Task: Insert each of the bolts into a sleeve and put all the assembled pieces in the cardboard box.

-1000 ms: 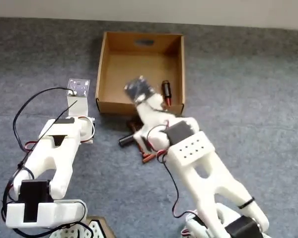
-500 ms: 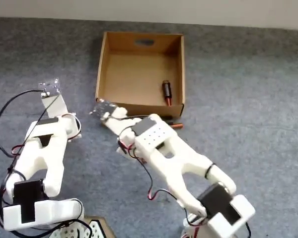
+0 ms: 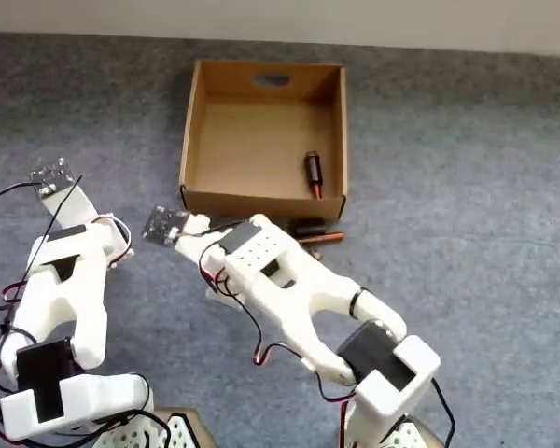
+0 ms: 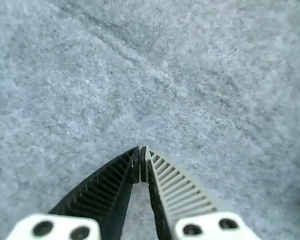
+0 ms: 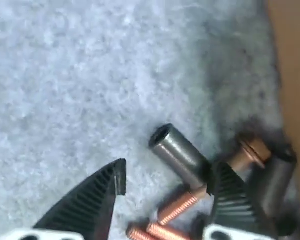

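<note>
Grey carpet (image 3: pixel 467 187), cardboard box (image 3: pixel 261 203), scattered bolts (image 5: pixel 177 207), sleeve (image 5: pixel 179 154)

Grey, short-pile carpet (image 3: pixel 485 168) spreads, evenly lit, across nearly the whole frame, while a pale wall (image 3: pixel 355 17) runs as a narrow band along the top edge.

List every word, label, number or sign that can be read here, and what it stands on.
None can be read. The cardboard box is plain; the dark mark on its far wall is a handle slot, not print. The sleeve and bolts carry no legible marks.
</note>
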Robot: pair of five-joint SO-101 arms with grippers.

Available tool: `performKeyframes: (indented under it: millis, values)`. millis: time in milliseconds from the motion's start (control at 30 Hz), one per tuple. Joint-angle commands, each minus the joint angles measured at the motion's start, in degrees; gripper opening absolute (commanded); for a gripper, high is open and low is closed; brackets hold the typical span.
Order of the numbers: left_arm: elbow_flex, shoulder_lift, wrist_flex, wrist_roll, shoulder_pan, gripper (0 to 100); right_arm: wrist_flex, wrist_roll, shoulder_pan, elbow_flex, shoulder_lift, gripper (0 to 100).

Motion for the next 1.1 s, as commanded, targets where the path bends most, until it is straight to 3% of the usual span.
performKeyframes:
  millis: [0, 233, 500, 733, 1067]
  values:
    - [-2.6, -0.5, 0.2, 0.4, -0.4, 4, -0.4, 5.8, -1.0, -2.2, 0.7, 25.5]
    - [-2.6, -0.5, 0.2, 0.4, -0.4, 4, 0.6, 7.5, -0.9, -2.0, 2.5, 16.8]
    - [-2.6, -0.5, 0.2, 0.4, -0.4, 4, 7.1, 7.1, -1.0, -6.0, 2.4, 16.6]
    - [-2.6, -0.5, 0.2, 0.4, -0.4, 4, 7.0, -2.4, -1.2, -11.7, 2.8, 29.6]
    - [-2.6, -0.5, 0.2, 0.4, -0.4, 4, 4.2, -2.5, -2.9, -9.6, 3.1, 26.2]
